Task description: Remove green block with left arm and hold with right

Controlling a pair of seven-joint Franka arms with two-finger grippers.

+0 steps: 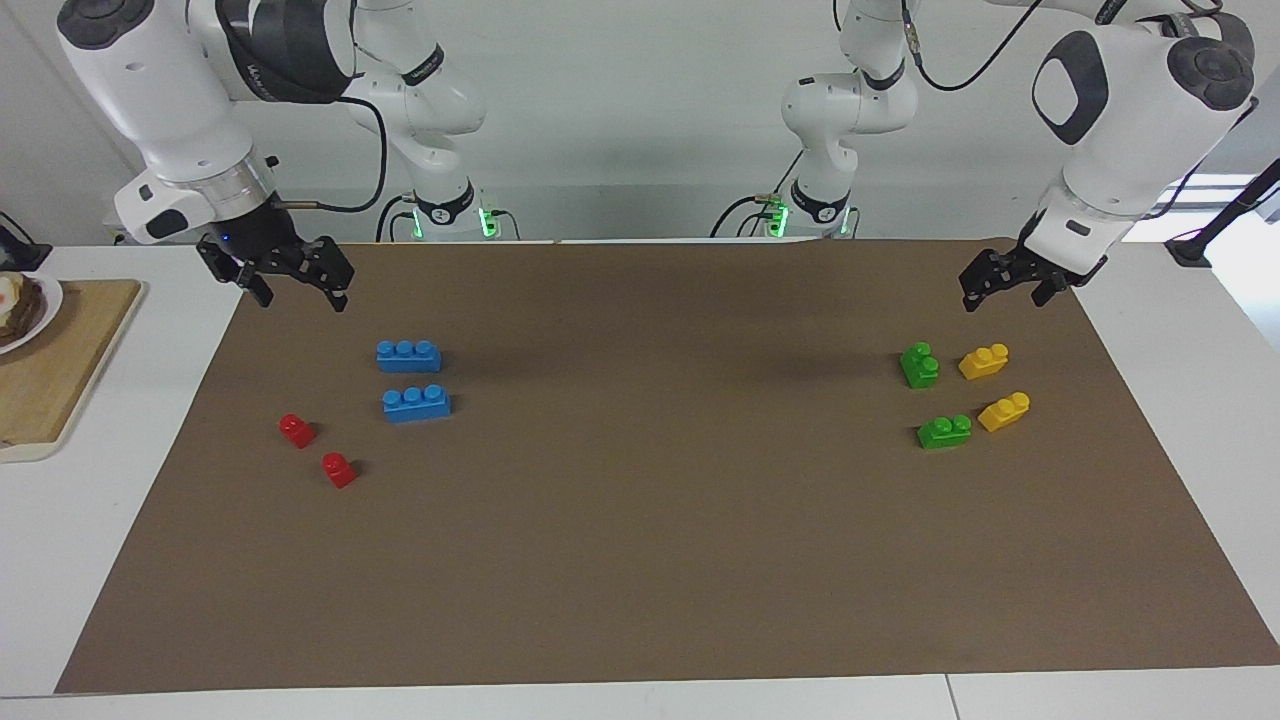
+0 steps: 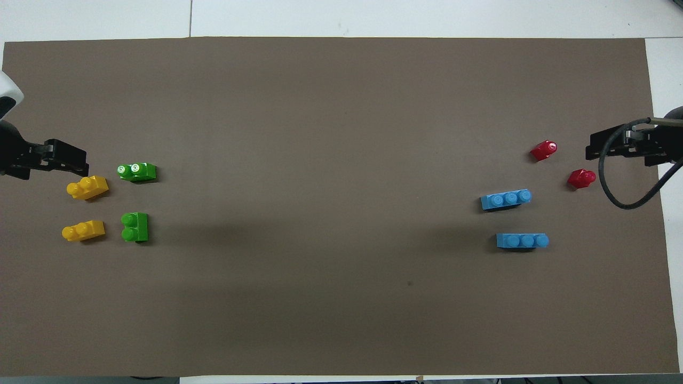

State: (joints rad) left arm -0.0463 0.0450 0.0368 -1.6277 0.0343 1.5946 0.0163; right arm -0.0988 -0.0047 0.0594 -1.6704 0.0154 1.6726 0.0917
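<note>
- Two arms hang raised over the table (image 1: 640, 690), which carries a brown mat (image 1: 650, 520), each at its own end.
- Left end effector (image 1: 1012, 288), empty with fingers spread wide, is up over the left arm's end of the mat; right end effector (image 1: 290, 283), likewise wide and empty, is over the right arm's end.
- Blue bricks (image 1: 409, 355) lie toward the right arm's end, red bricks (image 1: 297, 430) farther out.
- Green block (image 1: 919, 365) lies on the mat below the left end effector, apart from it, beside a yellow brick (image 1: 984, 361); its green twin (image 1: 944, 431) lies farther from the robots.
</note>
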